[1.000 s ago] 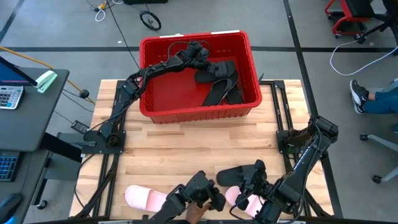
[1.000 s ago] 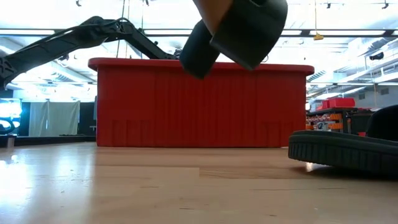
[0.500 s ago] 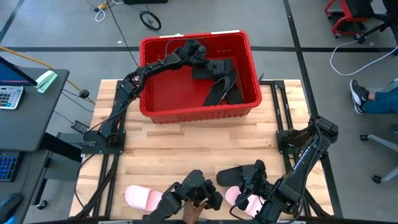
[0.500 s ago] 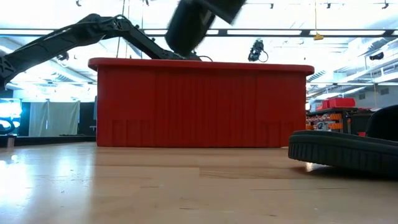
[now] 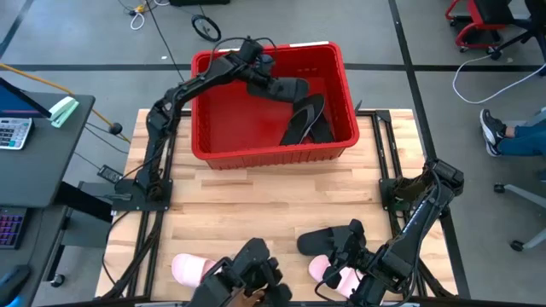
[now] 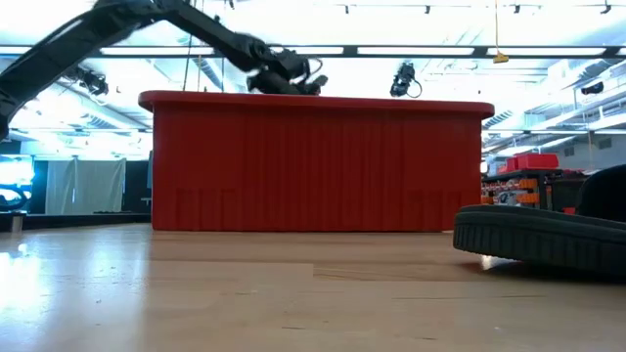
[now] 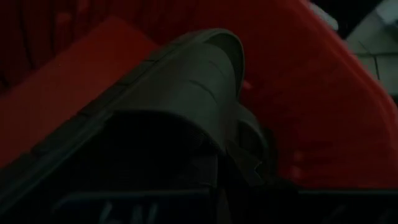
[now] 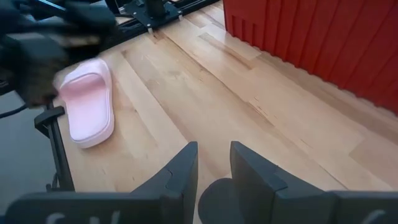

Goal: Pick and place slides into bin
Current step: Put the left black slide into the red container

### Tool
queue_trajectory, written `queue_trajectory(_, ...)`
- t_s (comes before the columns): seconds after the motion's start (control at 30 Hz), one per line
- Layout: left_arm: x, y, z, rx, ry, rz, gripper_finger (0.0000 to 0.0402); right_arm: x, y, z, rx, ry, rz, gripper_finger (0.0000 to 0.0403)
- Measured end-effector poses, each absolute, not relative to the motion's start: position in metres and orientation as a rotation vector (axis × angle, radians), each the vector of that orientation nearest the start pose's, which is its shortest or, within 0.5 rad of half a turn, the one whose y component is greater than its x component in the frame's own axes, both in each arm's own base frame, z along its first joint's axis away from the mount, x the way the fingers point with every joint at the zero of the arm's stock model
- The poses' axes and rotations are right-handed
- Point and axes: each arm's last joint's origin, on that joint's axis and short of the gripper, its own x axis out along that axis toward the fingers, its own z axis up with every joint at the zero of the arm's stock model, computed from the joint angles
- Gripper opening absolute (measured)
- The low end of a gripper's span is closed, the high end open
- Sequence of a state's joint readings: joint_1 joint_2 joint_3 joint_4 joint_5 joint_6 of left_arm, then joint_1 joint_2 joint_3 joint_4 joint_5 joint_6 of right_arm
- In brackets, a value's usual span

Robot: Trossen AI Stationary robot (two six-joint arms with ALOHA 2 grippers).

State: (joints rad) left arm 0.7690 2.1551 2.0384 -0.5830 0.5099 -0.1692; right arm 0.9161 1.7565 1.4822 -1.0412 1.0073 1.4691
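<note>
High view: the left gripper [image 5: 256, 68], clenched on a black slide [image 5: 286, 88], holds it above the far-middle part of the red bin [image 5: 273, 152], long axis roughly crosswise. Two more black slides [image 5: 307, 119] lie inside, lengthwise toward the near wall. On the butcher-block table [image 5: 273, 205], a fourth black slide [image 5: 320, 241] lies beside a pink slide [image 5: 328, 271] at the right gripper [image 5: 348, 247], whose fingers stand apart around nothing visible. Another pink slide [image 5: 192, 271] rests near-left. A seated person's shoe [image 5: 493, 130] shows on the grey floor at right.
</note>
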Motion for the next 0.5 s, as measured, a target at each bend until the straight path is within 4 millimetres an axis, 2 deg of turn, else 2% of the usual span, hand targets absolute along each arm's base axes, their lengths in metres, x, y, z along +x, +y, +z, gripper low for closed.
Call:
queue_trajectory(0.23,0.341,0.304,0.324,-0.513,0.631,0.248,0.0011,0.229,0.255,0.274,0.331,0.481,-0.541,0.0100)
queue_trajectory(0.5,0.327,0.288,0.332,-0.491,0.747,0.219,0.0012,0.229,0.255,0.274,0.332,0.480,-0.543,0.0100)
